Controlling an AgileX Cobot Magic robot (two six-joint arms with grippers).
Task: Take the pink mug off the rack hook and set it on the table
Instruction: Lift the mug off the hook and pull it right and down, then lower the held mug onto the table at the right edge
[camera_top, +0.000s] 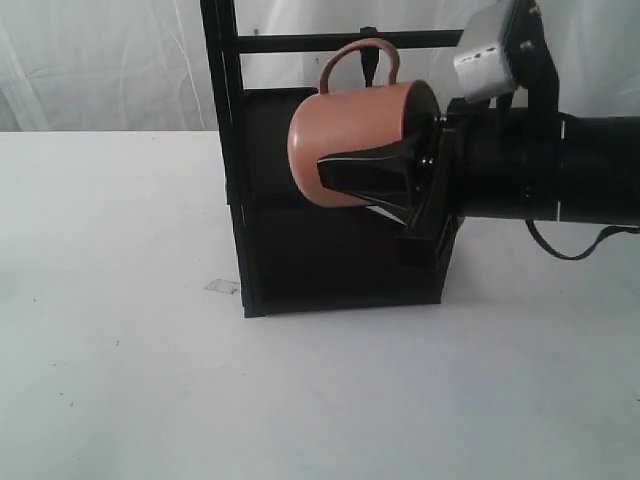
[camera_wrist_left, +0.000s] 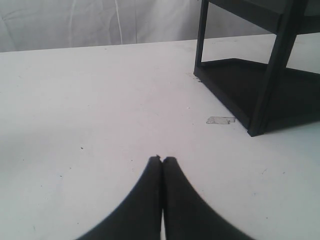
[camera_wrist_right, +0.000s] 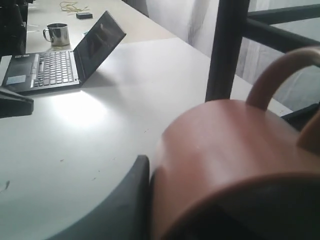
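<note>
Holding tight, the right gripper squeezes the pink mug by its rim. One black finger shows on the near side. The mug lies sideways in the air, up by the top of the rack and well above the table. Its handle points up and loops around the rack hook under the crossbar, so I think the mug is not off yet.

To do this step well, the gripper should keep its squeeze, lift the mug a little, then slide it away until the loop comes free. I cannot tell which way the hook bends, so it should go slowly. That way the handle will not catch and tug the rack.

The left gripper is closed with nothing in it, well above the table near the rack.
</note>
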